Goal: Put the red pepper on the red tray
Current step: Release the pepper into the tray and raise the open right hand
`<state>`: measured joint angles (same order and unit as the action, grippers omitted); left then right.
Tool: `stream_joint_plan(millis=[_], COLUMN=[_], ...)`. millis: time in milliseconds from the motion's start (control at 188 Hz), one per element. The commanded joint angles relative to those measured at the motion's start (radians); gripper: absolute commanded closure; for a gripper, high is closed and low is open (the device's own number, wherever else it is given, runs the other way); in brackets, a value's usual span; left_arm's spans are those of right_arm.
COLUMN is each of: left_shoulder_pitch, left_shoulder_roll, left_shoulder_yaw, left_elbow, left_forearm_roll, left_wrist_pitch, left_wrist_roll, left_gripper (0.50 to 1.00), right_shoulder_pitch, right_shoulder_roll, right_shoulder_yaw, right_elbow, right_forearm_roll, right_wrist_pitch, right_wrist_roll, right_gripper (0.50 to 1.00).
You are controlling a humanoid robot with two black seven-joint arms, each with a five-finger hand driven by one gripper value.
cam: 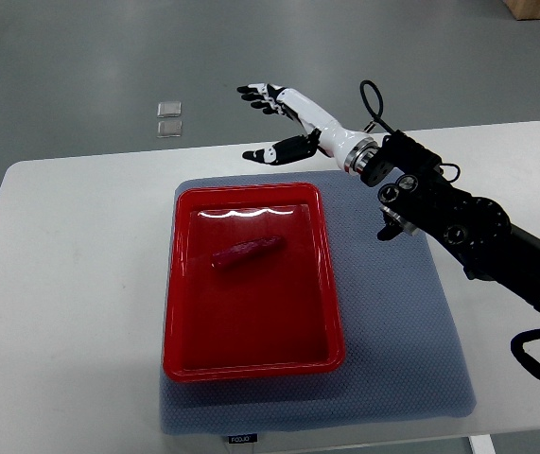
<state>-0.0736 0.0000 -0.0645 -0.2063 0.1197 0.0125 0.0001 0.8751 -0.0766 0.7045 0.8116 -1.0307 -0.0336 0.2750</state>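
**Fingers spread, pepper's already on the tray — just clear out clean**

Fingers (262, 93) on the right hand (279, 121) are spread and relaxed, thumb sticking out below, nothing in them. So it's released, not grasping.

Top view, the only one we get: the pepper (247, 253) is lying flat inside the tray (182, 303), in the upper half, a bit left of middle, tilted slightly, well clear of the rim. The tray sits on a grey mat (402, 340) on the white table (71, 284). The hand hovers past the tray's far right corner, over the table edge, well apart from the pepper. The arm (459, 227) comes in from the right, crossing above the mat. Left arm isn't visible at all.

My read: placing looks done, and what's left is the retreat. To do that well I'd keep the fingers open and the hand high, and pull back along the right side so the forearm and that loose cable near the wrist don't sweep over the tray. Nudging the rim could slide the tray or roll the pepper, so no low shortcuts across it.
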Motion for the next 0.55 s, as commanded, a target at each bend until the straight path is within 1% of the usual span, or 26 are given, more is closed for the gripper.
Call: stream_joint_plan(millis=[0, 48, 58, 64, 85, 159, 228, 356, 420, 425, 436, 547], left_shoulder_pitch=[0.0, 0.0, 0.0, 0.0, 0.0, 0.0, 0.0, 0.0, 0.0, 0.0, 0.0, 0.0], left_shoulder_roll=[0.0, 0.0, 0.0, 0.0, 0.0, 0.0, 0.0, 0.0, 0.0, 0.0, 0.0, 0.0], left_shoulder_yaw=[0.0, 0.0, 0.0, 0.0, 0.0, 0.0, 0.0, 0.0, 0.0, 0.0, 0.0, 0.0], left_elbow=[-0.002, -0.002, -0.002, -0.002, -0.002, -0.004, -0.007, -0.004, -0.004, -0.002, -0.002, -0.002], left_forearm_roll=[0.0, 0.0, 0.0, 0.0, 0.0, 0.0, 0.0, 0.0, 0.0, 0.0, 0.0, 0.0], left_wrist_pitch=[0.0, 0.0, 0.0, 0.0, 0.0, 0.0, 0.0, 0.0, 0.0, 0.0, 0.0, 0.0], left_wrist_roll=[0.0, 0.0, 0.0, 0.0, 0.0, 0.0, 0.0, 0.0, 0.0, 0.0, 0.0, 0.0], left_gripper=[0.5, 0.5, 0.5, 0.5, 0.5, 0.5, 0.5, 0.5, 0.5, 0.5, 0.5, 0.5], right_shoulder_pitch=[-0.054, -0.079, -0.085, -0.091, -0.1, -0.142, -0.183, -0.202, -0.202, -0.208, -0.209, -0.209], right_shoulder_roll=[-0.011, -0.008, -0.008, -0.008, -0.009, -0.012, -0.012, -0.009, -0.009, -0.006, -0.006, -0.008], right_shoulder_yaw=[0.139, 0.207, 0.222, 0.237, 0.268, 0.332, 0.337, 0.343, 0.345, 0.349, 0.349, 0.349], right_elbow=[0.004, 0.004, 0.004, 0.003, -0.002, -0.02, -0.066, -0.155, -0.161, -0.19, -0.195, -0.206], right_forearm_roll=[0.227, 0.348, 0.377, 0.411, 0.478, 0.717, 0.862, 0.91, 0.91, 0.911, 0.911, 0.911], right_wrist_pitch=[0.018, 0.046, 0.057, 0.066, 0.09, 0.17, 0.23, 0.31, 0.316, 0.339, 0.343, 0.357], right_wrist_roll=[0.001, 0.001, 0.001, 0.001, 0.0, -0.002, -0.002, 0.0, 0.0, 0.0, 0.0, 0.0], right_gripper=[0.615, 0.613, 0.607, 0.595, 0.587, 0.587, 0.587, 0.587, 0.587, 0.587, 0.587, 0.587])
